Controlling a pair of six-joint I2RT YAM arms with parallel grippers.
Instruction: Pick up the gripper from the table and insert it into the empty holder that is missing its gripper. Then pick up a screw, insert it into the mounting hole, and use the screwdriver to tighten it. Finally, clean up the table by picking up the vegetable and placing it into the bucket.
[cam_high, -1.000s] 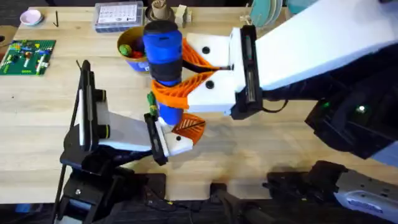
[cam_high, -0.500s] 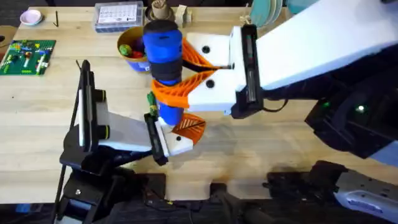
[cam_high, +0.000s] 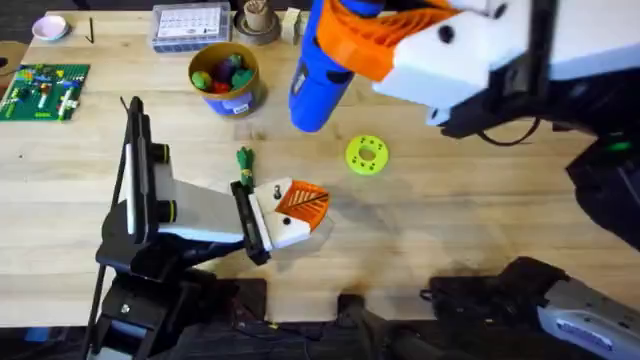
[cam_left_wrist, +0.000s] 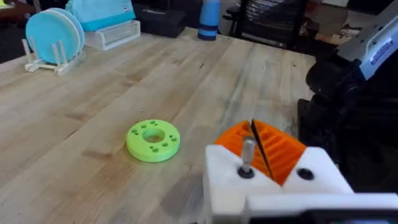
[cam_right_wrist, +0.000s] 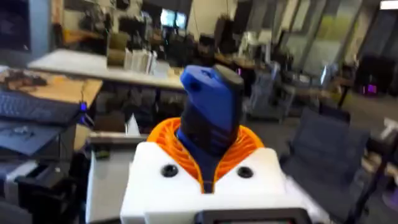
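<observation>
The right gripper (cam_high: 345, 45) is clamping the blue screwdriver (cam_high: 318, 78) between its orange pads and has lifted it up and away toward the far side of the desk (cam_high: 450, 220); a second ago it was standing upright over the left gripper. Now the screwdriver is hanging tilted above the desk, near the bucket (cam_high: 226, 78). With it gone, the green disc (cam_high: 366, 155) is showing on the desk. The left gripper (cam_high: 292, 212) is staying low near the desk, closed, with its orange wedge (cam_left_wrist: 264, 146) and a screw (cam_left_wrist: 247, 155) standing in it. The green vegetable (cam_high: 244, 160) is lying just beside the left gripper.
</observation>
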